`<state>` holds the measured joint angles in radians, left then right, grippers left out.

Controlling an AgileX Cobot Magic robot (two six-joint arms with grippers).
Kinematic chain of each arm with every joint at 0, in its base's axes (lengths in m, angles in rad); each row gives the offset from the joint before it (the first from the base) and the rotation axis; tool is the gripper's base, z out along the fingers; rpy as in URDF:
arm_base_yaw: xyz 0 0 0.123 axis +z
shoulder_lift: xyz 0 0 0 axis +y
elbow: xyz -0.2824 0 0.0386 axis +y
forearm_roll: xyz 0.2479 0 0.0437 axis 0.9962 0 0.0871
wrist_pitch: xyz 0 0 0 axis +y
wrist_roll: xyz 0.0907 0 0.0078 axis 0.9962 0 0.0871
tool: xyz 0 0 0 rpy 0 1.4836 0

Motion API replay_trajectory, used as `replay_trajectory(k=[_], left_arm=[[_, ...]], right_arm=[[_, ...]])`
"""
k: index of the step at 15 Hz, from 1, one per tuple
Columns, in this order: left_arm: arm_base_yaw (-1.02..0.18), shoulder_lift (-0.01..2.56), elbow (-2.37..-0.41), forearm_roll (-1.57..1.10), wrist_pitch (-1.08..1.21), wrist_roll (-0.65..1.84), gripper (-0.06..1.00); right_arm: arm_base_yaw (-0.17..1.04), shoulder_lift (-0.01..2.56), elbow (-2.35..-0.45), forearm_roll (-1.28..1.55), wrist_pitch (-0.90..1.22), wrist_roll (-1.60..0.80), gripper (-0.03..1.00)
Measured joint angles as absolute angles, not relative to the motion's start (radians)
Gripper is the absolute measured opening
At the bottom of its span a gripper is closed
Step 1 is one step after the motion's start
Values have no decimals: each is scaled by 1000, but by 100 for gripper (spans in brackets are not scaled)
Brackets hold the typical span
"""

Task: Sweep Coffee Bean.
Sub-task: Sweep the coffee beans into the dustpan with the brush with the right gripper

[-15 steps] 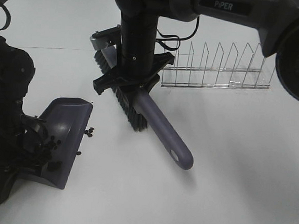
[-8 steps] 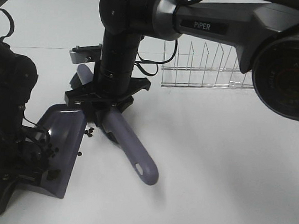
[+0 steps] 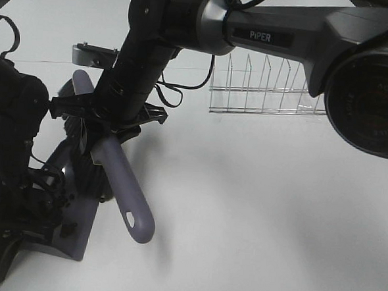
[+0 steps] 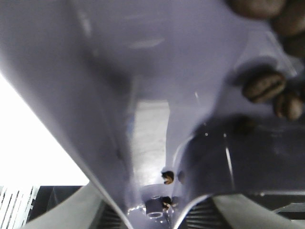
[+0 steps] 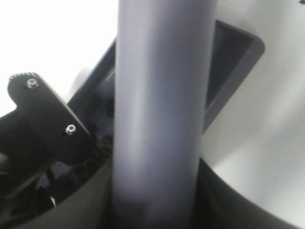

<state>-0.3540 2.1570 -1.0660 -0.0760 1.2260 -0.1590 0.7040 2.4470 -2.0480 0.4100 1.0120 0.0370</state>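
Observation:
My right gripper [image 3: 108, 123] reaches across to the left and is shut on the purple brush handle [image 3: 126, 193], which fills the right wrist view [image 5: 157, 119]. The brush's black bristles [image 3: 82, 157] rest over the blade of the purple dustpan [image 3: 78, 229]. My left gripper [image 3: 31, 208] is shut on the dustpan at its back end. Coffee beans [image 3: 64, 201] lie inside the pan, and a few show close up in the left wrist view [image 4: 263, 86]. I see a bean on the table; the brush hides the pan's lip.
A wire dish rack [image 3: 276, 91] stands at the back right of the white table [image 3: 262, 215]. The right arm's body crosses the upper middle. The dustpan's rim [image 5: 234, 62] shows beside the handle in the right wrist view.
My right gripper has swept the brush left and forward onto the dustpan's blade. Most of the beans that lay on the table by the pan's lip no longer show. The dustpan has shifted a little.

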Motion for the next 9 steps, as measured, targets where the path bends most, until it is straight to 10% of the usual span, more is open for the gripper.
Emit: replay_trajectory(k=[9], left_arm=[[-354,2153,-1055,-71,1225,-165,31]], right_arm=[[664,2422,-2259,133,1220,27,34]])
